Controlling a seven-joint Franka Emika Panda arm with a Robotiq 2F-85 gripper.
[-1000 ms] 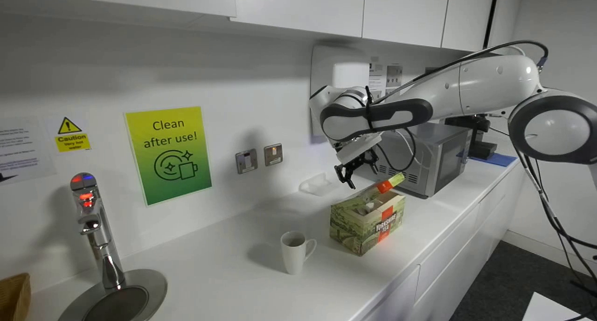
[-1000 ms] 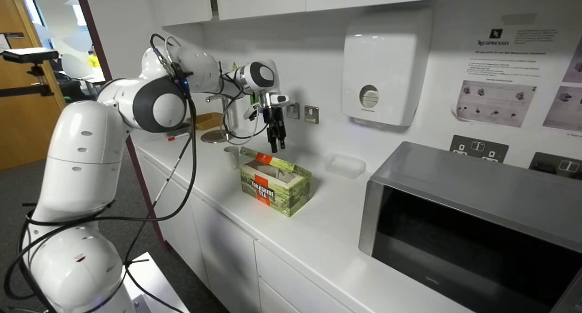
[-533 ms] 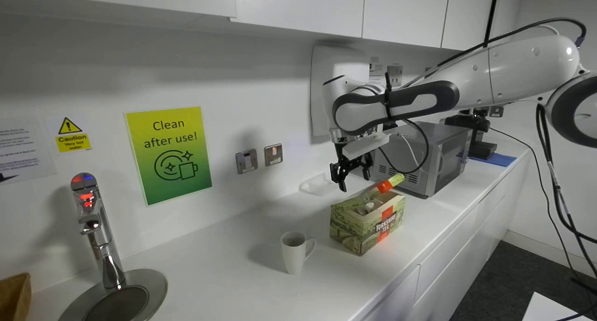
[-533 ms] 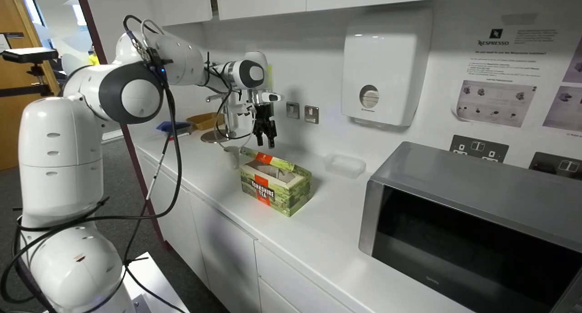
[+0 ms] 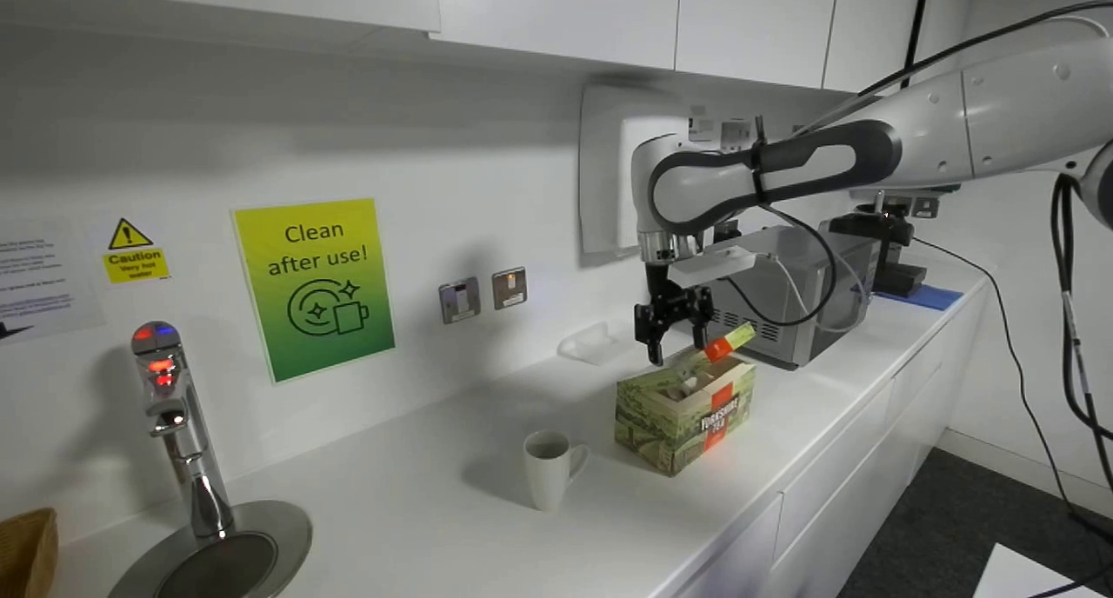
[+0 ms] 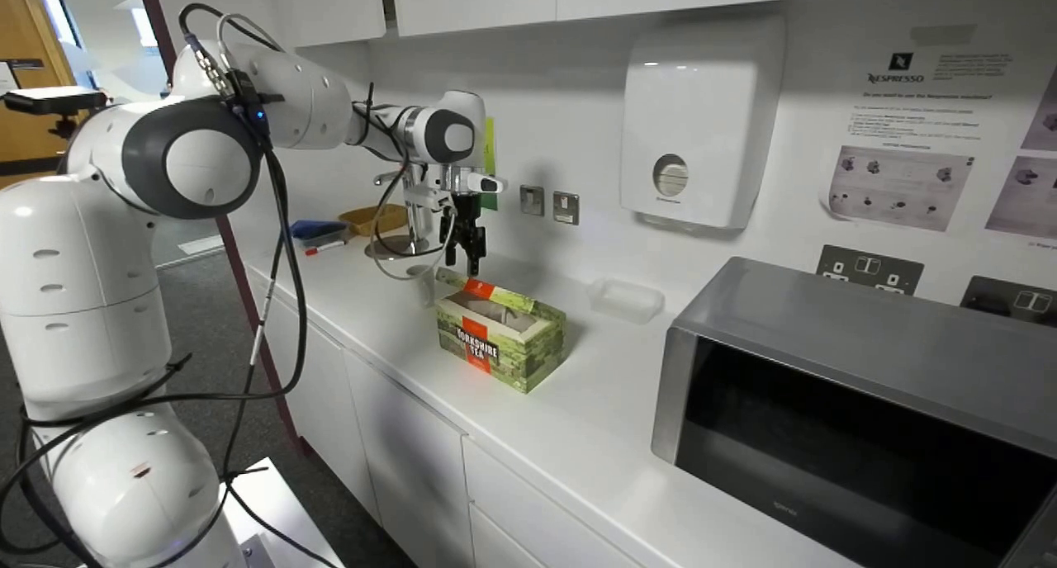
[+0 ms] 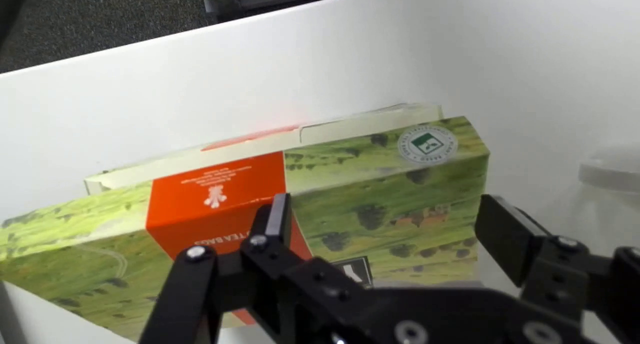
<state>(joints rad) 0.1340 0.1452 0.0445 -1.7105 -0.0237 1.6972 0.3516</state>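
Yorkshire Tea box [image 6: 508,355] sits just below and seemingly apart from the jaws: the black gripper [image 7: 385,209] points downward above it, fingers [image 7: 276,216] spread wide, with nothing held between them. In the wrist view, one finger crosses the box's red band [image 7: 220,199] and the other lies by its end. The box's lid flap [image 6: 487,290] stands raised and tilted along the side nearest the wall [image 5: 487,163]; something pale [image 5: 689,385] shows inside, too unclear to name. Close by the box on the white counter [image 5: 409,502], a white mug [image 5: 541,485] stands upright near one end, and a clear plastic tub [image 6: 625,305] rests on its wall side. Beyond the box's opposite end from the mug is a grey microwave [image 6: 867,320]. Well apart from the box, past the mug, are a chrome tap [image 5: 189,448] and a brown basket [image 5: 24,546]. A white dispenser [image 6: 702,114] hangs on the wall higher than the box.
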